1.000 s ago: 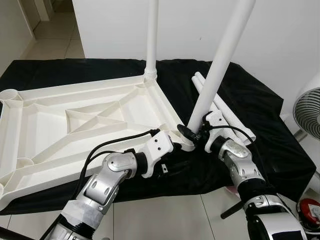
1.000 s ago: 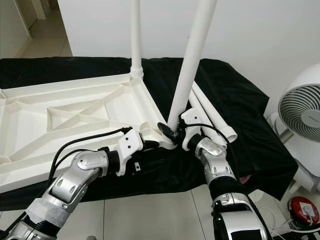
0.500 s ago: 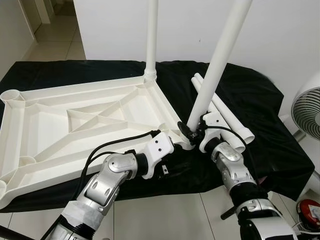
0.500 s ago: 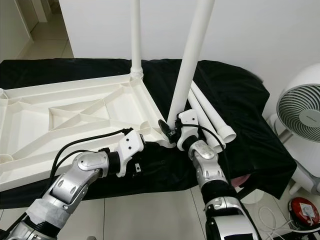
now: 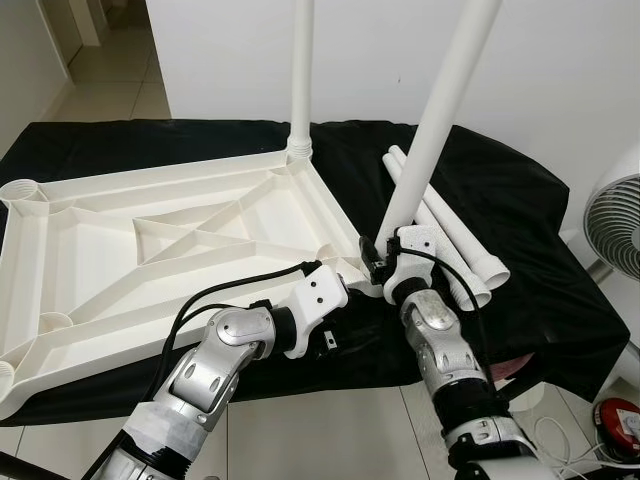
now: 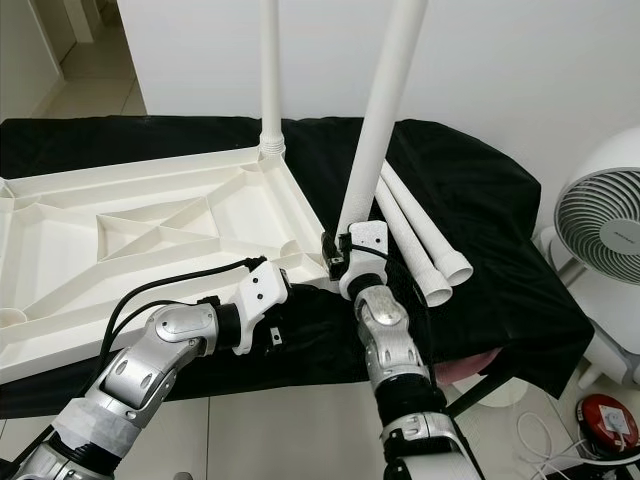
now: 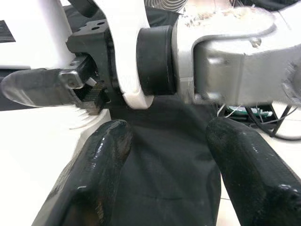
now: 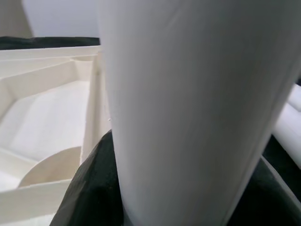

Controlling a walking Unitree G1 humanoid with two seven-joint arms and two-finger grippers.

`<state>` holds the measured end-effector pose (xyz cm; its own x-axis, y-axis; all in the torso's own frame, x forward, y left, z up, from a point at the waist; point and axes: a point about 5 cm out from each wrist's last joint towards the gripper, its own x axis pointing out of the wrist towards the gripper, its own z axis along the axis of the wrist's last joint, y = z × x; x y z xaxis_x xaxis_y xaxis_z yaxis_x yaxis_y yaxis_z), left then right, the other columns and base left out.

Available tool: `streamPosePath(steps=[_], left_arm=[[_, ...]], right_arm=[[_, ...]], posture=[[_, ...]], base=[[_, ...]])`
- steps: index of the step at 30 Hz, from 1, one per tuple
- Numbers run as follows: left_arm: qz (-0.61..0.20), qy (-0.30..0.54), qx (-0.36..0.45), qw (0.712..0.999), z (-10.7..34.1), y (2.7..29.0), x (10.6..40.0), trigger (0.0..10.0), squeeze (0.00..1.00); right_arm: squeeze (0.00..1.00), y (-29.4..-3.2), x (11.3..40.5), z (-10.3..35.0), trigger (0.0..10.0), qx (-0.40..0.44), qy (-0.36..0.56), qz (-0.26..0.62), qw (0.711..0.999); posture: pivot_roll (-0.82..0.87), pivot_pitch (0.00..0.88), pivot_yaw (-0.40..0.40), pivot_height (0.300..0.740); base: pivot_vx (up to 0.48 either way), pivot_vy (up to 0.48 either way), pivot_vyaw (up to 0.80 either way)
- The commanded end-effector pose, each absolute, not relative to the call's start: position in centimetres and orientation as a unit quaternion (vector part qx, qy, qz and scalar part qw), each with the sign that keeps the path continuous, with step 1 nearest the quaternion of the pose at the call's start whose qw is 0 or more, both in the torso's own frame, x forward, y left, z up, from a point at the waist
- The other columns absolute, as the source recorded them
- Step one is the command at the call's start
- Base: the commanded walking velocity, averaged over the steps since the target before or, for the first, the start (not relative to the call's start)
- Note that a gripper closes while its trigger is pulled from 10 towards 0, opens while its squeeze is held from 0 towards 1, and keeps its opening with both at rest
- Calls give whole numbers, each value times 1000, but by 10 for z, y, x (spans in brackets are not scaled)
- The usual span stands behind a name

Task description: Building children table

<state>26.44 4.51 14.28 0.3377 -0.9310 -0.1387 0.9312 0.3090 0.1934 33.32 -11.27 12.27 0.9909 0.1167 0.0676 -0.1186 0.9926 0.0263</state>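
At tabletop's [image 5: 120, 250] near right corner, right gripper [image 5: 378, 262] clamped on tilted leg [image 5: 430, 130], wrist now tucked closer under it than before, left gripper [image 7: 164, 160] fingers spread just beside, holding nothing, black cloth [image 5: 520, 230] beneath.

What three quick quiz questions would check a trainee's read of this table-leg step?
1. True or false: a leg already stands upright in the far corner of the tabletop.
2. Which gripper grips the tilted leg? A left, B right.
3. How many loose legs lie on the black cloth?

Key:
1. True.
2. B: the right gripper is closed on its lower end at the near corner; the left gripper is open beside it.
3. Two.
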Motion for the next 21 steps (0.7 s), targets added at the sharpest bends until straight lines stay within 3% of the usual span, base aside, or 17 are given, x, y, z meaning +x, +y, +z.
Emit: streamPosePath(steps=[1, 3, 4, 5, 6, 18, 19, 20, 21], left_arm=[[-568, -8, 123, 814, 145, 43, 268, 10000, 0], [-565, -10, 122, 816, 146, 43, 269, 10000, 0], [-558, -13, 116, 822, 149, 43, 272, 10000, 0], [-558, -13, 116, 822, 149, 43, 272, 10000, 0], [-553, -15, 113, 826, 150, 43, 273, 10000, 0], [-520, -30, 86, 849, 161, 42, 278, 10000, 0], [-512, -34, 80, 855, 163, 43, 279, 10000, 0], [-512, -34, 80, 855, 163, 43, 279, 10000, 0], [-504, -37, 77, 860, 165, 43, 280, 10000, 0]], right_arm=[[0, -109, 328, 116, 10000, 23, -17, 16, 999], [0, -107, 327, 117, 10000, 28, -21, 11, 999], [306, -102, 326, 119, 10000, 36, -21, 13, 999], [306, -102, 326, 119, 10000, 36, -21, 13, 999], [1000, -102, 325, 119, 10000, 41, -25, 15, 999], [1000, -112, 314, 132, 10000, 31, -69, 24, 997], [204, -114, 309, 132, 10000, 29, -75, 34, 996], [204, -114, 309, 132, 10000, 29, -75, 34, 996], [0, -116, 304, 133, 10000, 25, -80, 39, 996]], posture=[[-50, 0, -51, 740], [-50, 0, -51, 740], [-50, 0, -50, 740], [-50, 0, -50, 740], [-50, 0, -50, 740], [-59, 0, -43, 740], [-60, 0, -43, 740], [-60, 0, -43, 740], [-61, 0, -45, 740]], base=[[0, 0, 0], [0, 0, 0], [0, 0, 0], [0, 0, 0], [0, 0, 0], [0, 0, 0], [0, 0, 0], [0, 0, 0], [0, 0, 0]])
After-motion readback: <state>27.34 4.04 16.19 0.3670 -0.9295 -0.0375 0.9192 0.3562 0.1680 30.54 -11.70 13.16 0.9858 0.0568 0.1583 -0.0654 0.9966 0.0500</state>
